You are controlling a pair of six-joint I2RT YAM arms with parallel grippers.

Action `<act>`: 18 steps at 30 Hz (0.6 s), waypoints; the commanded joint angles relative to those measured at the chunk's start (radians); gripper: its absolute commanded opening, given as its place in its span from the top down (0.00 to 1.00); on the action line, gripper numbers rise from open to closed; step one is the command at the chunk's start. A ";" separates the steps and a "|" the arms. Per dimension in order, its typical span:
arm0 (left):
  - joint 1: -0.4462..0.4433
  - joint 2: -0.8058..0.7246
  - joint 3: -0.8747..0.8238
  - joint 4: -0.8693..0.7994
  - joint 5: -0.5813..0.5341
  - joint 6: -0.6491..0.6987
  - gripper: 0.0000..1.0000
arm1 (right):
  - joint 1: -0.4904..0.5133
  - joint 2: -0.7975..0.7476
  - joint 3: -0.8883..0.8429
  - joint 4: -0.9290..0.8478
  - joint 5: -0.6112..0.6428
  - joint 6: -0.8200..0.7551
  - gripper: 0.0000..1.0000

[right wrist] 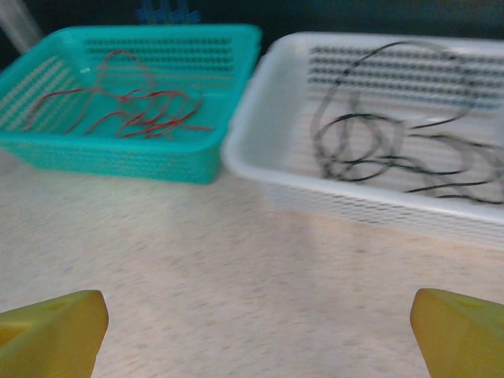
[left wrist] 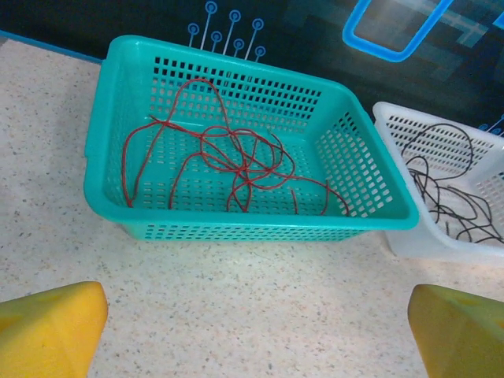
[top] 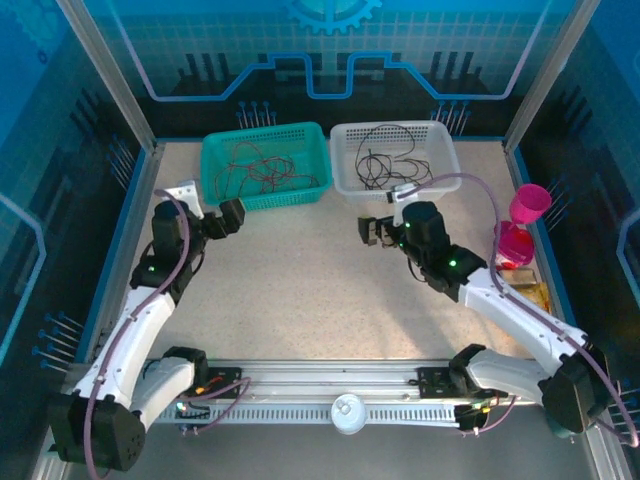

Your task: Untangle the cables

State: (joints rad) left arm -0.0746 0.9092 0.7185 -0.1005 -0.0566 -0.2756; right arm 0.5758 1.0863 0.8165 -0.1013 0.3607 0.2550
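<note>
Left tool [top: 208, 205] wide open, nothing held, hovering over bare tabletop [top: 300, 280] just short of the teal basket [left wrist: 102, 181]. Right tool [top: 385, 212] also spread wide and empty, just short of the white basket [right wrist: 260, 150].

Red cables [left wrist: 236, 161] lie inside the teal basket at 11 o'clock of the tabletop. They are loose loops crossing each other in the middle, with one tall loop toward the far wall. Black cables [right wrist: 378, 146] lie in the white basket at 1 o'clock, curled and overlapping. Right wrist view is blurred, so the crossings can't be counted. Pink cup [top: 530, 205] at 3 o'clock, well apart.

Judgement: colours are sorted, but each bundle looks knotted, so the step is reach in and separate.

How to do it well:
- Go for an outer loop at the 9 o'clock side of the red bundle, not the dense middle.
- Pinch one strand only and close fully, because the wire is thin.
- Lift slowly; a snagged wire may drag the light basket.
- Use the other tool to pin the rest down.
</note>
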 commanded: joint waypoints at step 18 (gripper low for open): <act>-0.008 0.164 -0.327 0.641 -0.225 0.275 0.01 | -0.278 0.196 -0.279 0.498 0.341 -0.209 0.00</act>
State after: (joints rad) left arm -0.0761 1.0401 0.4175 0.3904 -0.2276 -0.0406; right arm 0.3103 1.2507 0.5758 0.2001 0.6407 0.0921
